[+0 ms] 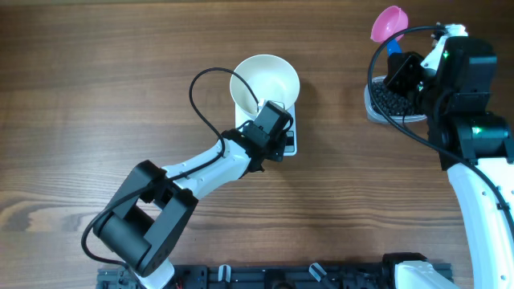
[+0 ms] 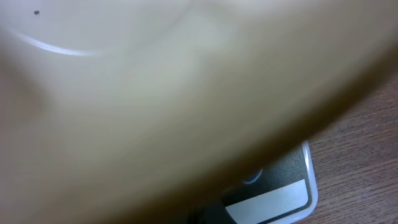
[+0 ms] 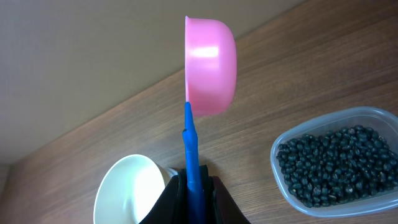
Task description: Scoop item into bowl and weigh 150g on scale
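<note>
While clenched on the blue handle, right gripper holds pink scoop above the table. Black beans: in clear tub, right edge. Left gripper: closed, at white bowl rim, any grip indiscernible; bowl atop scale, mid-table.

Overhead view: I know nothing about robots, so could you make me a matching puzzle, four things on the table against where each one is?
Things:
1. bowl
2. beans
3. scoop
4. scale

Places:
A. in the clear tub
B. held up by the right gripper
C. sitting on the scale
D. underneath the bowl

Pairs: 1-C, 2-A, 3-B, 4-D
</note>
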